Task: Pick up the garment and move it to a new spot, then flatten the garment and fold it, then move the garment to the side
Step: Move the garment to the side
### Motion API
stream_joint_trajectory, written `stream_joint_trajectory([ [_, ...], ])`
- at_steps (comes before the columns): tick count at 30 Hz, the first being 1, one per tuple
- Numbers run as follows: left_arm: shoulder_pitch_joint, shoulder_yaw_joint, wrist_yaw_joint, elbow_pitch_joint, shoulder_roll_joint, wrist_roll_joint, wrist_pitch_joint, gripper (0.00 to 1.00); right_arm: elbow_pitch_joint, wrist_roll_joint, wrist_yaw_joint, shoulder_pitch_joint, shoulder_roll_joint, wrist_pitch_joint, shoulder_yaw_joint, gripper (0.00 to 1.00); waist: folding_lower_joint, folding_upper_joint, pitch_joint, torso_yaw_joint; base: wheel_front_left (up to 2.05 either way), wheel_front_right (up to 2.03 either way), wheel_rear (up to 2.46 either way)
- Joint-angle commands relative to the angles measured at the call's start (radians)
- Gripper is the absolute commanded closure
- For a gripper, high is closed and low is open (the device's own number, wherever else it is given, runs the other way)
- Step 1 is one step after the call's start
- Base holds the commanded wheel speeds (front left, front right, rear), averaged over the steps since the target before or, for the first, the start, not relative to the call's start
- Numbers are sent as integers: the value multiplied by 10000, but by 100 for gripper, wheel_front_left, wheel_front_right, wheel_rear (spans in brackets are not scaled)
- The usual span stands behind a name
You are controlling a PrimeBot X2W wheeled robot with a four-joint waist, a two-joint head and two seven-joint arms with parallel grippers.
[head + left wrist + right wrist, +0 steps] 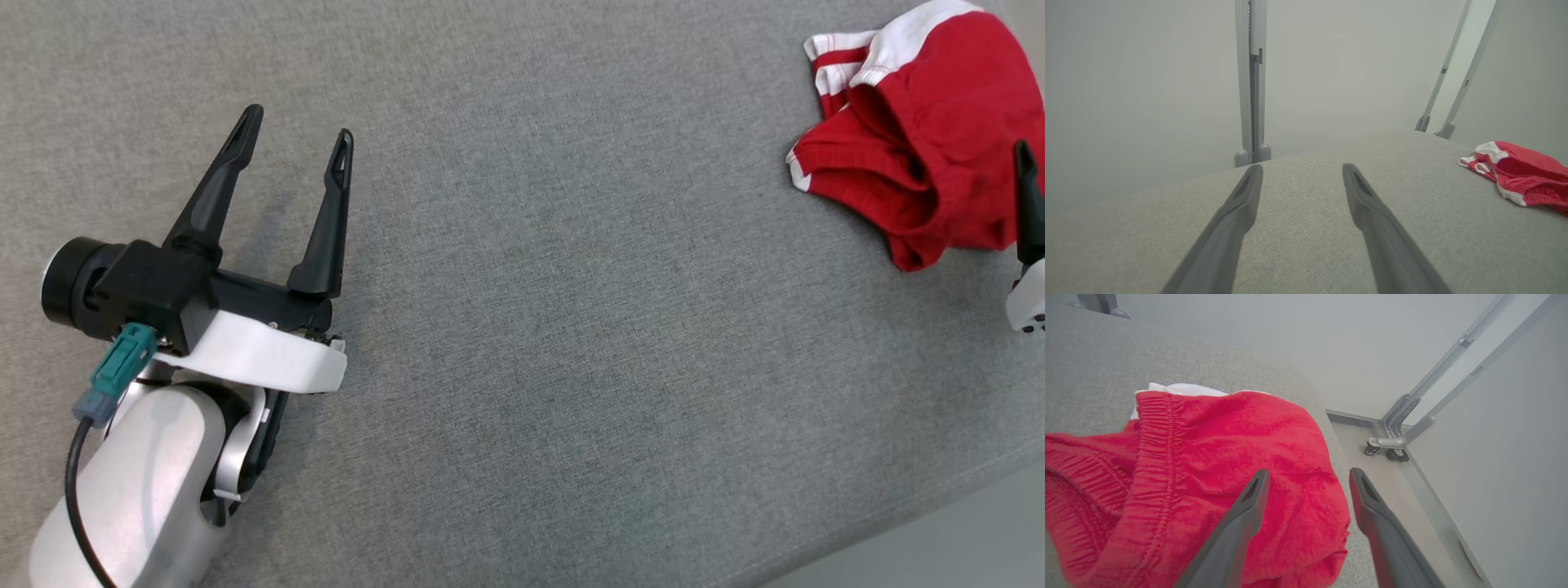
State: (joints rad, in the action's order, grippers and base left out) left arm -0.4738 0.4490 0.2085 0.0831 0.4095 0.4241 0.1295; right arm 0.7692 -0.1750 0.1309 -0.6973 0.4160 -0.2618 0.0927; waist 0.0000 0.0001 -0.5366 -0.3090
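The garment (931, 122) is a pair of red shorts with white trim, lying crumpled at the far right of the grey fabric surface (571, 327). Seen from the left wrist, the garment (1523, 179) lies off to the right. My right gripper (1308, 475) stands open just above the garment (1208, 457), its fingers apart with nothing between them. One of its fingers (1027, 204) shows at the right edge of the head view, beside the cloth. My left gripper (300, 126) is open at the upper left, far from the garment. In its own wrist view the left gripper (1302, 168) hovers over bare fabric.
The surface ends at a diagonal edge at the lower right, with pale floor (939, 547) beyond it. A grey metal frame on caster wheels (1392, 451) stands on the floor past the garment's corner. An upright post (1251, 81) rises behind the far edge.
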Motion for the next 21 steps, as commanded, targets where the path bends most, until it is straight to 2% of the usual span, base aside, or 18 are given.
stream_joint_trajectory([
  [1,164,-76,40,-78,39,88,98,0,-272,-30,-3,252,-156,-59,-394,0,0,-1,274,61,0,0,0],
  [6,559,-278,224,-224,0,318,331,0,-1568,-97,-3,1091,-899,-38,-1563,0,0,-1,862,225,0,0,0],
  [11,1031,-535,436,-389,-31,548,593,0,-3178,-39,-3,2100,-1806,-39,-2183,0,0,-1,1484,622,0,0,0],
  [17,1704,-840,744,-462,-115,704,926,0,-4714,231,-3,3275,-2674,-40,-2236,0,0,-1,2235,1315,0,0,0],
  [21,2049,-1006,833,-465,-177,846,1034,0,-5340,325,-3,3753,-2939,127,-2044,0,0,-1,2622,1686,0,0,0],
])
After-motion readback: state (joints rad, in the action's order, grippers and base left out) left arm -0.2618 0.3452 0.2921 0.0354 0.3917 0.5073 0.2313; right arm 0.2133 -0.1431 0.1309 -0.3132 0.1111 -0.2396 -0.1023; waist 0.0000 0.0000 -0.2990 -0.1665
